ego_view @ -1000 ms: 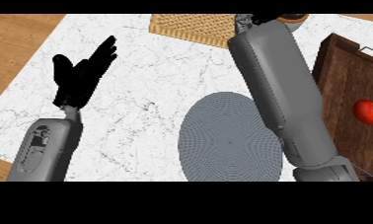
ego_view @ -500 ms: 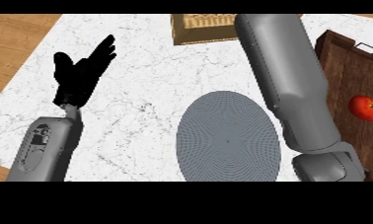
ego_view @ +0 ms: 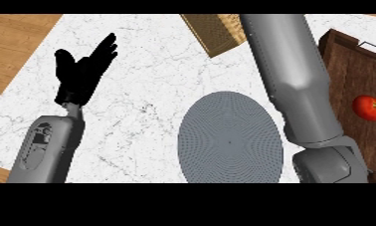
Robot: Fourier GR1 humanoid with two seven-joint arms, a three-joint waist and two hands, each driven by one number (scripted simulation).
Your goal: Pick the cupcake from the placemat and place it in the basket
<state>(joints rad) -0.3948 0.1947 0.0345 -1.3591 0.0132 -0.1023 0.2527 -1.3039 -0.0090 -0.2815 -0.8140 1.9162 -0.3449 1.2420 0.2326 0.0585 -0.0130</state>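
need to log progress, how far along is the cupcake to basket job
Looks done: the round grey placemat lies bare, no cupcake on it. In hand: the right forearm stretches past the view's top edge beside the basket, so its hand and any cupcake are out of sight. Left: a visible placement in the basket cannot be confirmed. The left hand rests open.

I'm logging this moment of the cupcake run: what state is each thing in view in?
Placemat: flat on the counter, nothing on it.
Basket: partly hidden behind the right forearm, contents unseen.
Tomato: on the wooden tray.
Left robot hand: open, resting.
Right robot hand: out of view.
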